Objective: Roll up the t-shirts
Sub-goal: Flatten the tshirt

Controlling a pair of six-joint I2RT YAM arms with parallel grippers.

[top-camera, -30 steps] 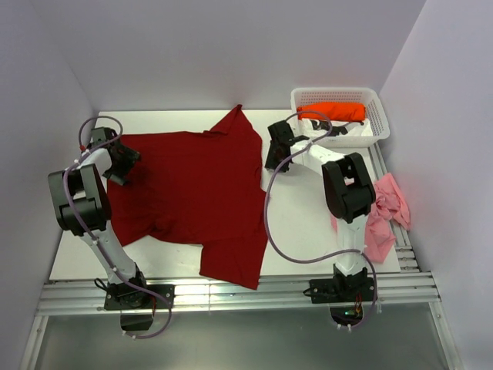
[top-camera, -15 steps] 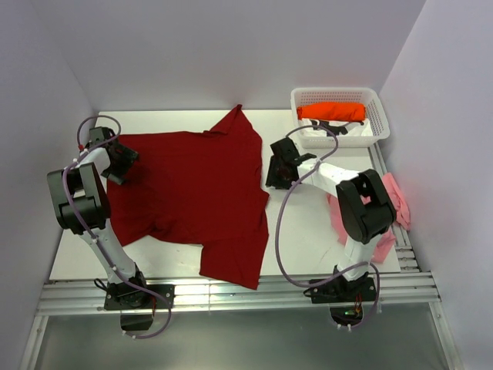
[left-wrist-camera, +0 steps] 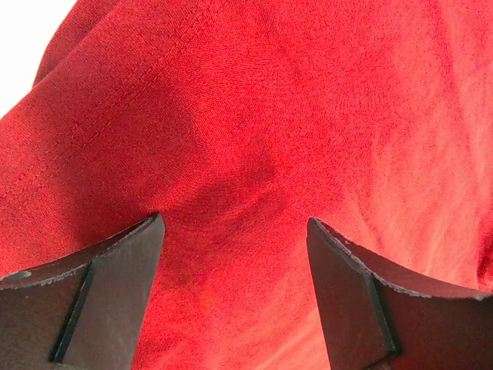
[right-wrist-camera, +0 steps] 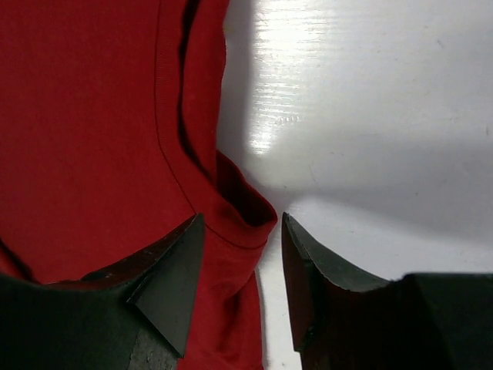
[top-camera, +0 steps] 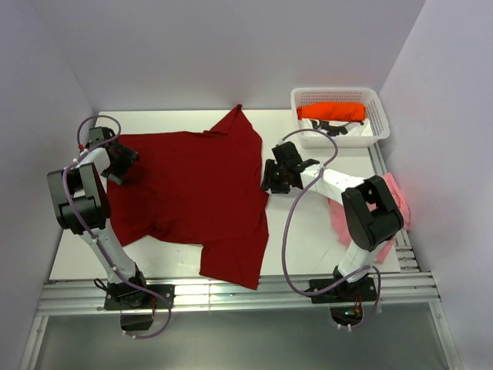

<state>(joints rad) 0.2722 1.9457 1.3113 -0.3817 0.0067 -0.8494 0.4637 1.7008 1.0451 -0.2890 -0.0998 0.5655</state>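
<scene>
Right end effector (right-wrist-camera: 241,225) unclenched astride dark red t-shirt (top-camera: 192,177) hem; left end effector (left-wrist-camera: 235,223) unclenched, pointing down.

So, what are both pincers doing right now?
Left pincer: open, empty, over the dark red t-shirt.
Right pincer: open, empty, straddling that shirt's edge.

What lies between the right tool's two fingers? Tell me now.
In the right wrist view, the edge of the dark red t-shirt, bunched into a fold, lies between the fingers of the right tool, with bare white table beside it.
</scene>
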